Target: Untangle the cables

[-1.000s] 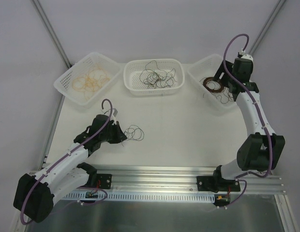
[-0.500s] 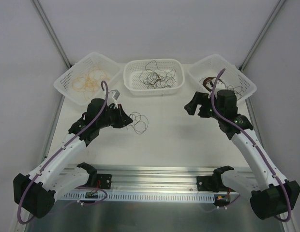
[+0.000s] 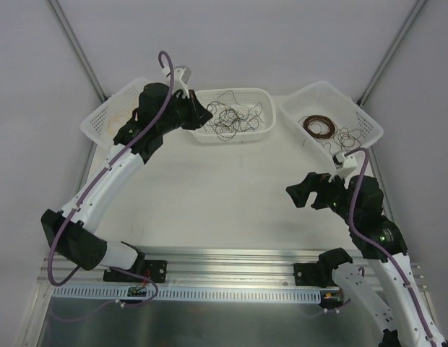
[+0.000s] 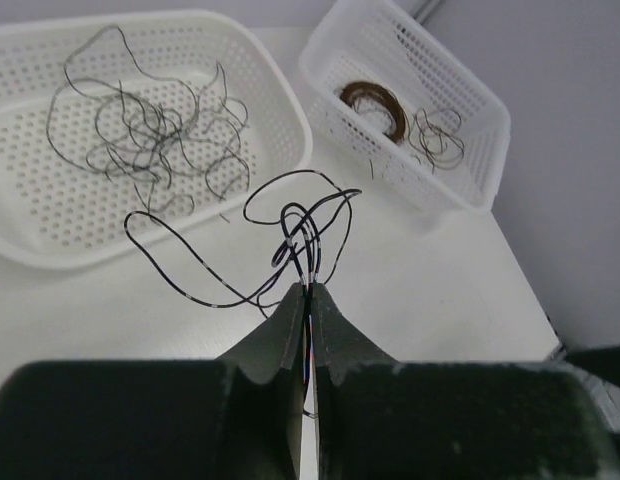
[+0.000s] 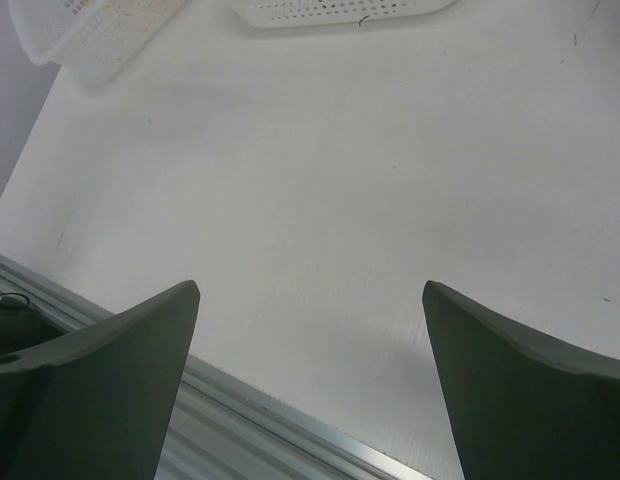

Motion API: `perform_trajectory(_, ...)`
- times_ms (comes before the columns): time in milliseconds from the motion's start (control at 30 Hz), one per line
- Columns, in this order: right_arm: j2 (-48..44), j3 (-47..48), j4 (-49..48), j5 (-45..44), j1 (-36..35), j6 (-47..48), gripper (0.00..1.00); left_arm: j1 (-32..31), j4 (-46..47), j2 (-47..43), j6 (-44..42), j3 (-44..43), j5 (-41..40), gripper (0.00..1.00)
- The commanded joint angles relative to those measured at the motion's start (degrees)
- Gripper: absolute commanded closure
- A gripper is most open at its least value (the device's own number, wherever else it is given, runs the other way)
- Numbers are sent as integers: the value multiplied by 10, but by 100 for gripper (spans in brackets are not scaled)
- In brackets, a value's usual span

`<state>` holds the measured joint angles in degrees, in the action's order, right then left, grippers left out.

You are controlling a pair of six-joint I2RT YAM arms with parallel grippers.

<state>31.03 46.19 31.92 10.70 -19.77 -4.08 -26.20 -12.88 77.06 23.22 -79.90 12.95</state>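
1. Top view: your left arm reaches far up the bench [image 3: 224, 188]. Its left claw [image 3: 204, 116] sits over the left end of the centre basket [image 3: 246, 136] with the jaws pressed together. Here you cannot separate the cable it holds from the loose black cables [image 3: 235, 116] piled in that basket. The arm covers most of the left basket [image 3: 101, 130]. The right basket [image 3: 303, 137] holds a dark brown coil [image 3: 319, 126], with thinner loops [image 3: 347, 136] just beside it. Your right claw [image 3: 298, 195] hovers over bare bench on the right. Its jaws are spread wide, it grips nothing, and it is well apart from every cable.

2. Left wrist view: the left claw [image 4: 308, 292] is pinched fully closed on the held black cable [image 4: 306, 255]. Several strands rise straight out of the tips and point away from the claw toward the baskets, then tangle into small loops just above. One long loop sweeps out to the left, so the bundle's long axis lies roughly across the view. It hangs in front of the centre basket [image 4: 280, 100], near its right-hand end. The loose black cables [image 4: 150, 130] sprawl inside that basket. Further right, the right basket [image 4: 460, 170] shows the dark brown coil [image 4: 378, 100] and the thinner loops [image 4: 438, 138].

3. Right wrist view: the right claw [image 5: 310, 290] is open as wide as it appears to go, with a finger at each lower corner and only bare bench [image 5: 340, 180] between them. You can see basket edges along the top and a metal rail [image 5: 260, 410] at the bottom.
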Motion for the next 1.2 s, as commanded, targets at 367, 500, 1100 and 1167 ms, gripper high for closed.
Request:
perform_trajectory(367, -98, 10, 92, -14, -4, 63, 1, 21, 8, 384, -57, -405, -117, 100)
perform_trajectory(500, -108, 11, 108, -29, -4, 66, 0, 31, 8, 461, -58, -464, -143, 68)
perform_trajectory(1100, -118, 48, 159, -145, -4, 81, 0, 33, 6, 175, -79, -123, -209, 1)
perform_trajectory(1167, -119, 64, 172, -162, -4, 86, 0, 33, -5, 127, -68, -78, -213, 1)
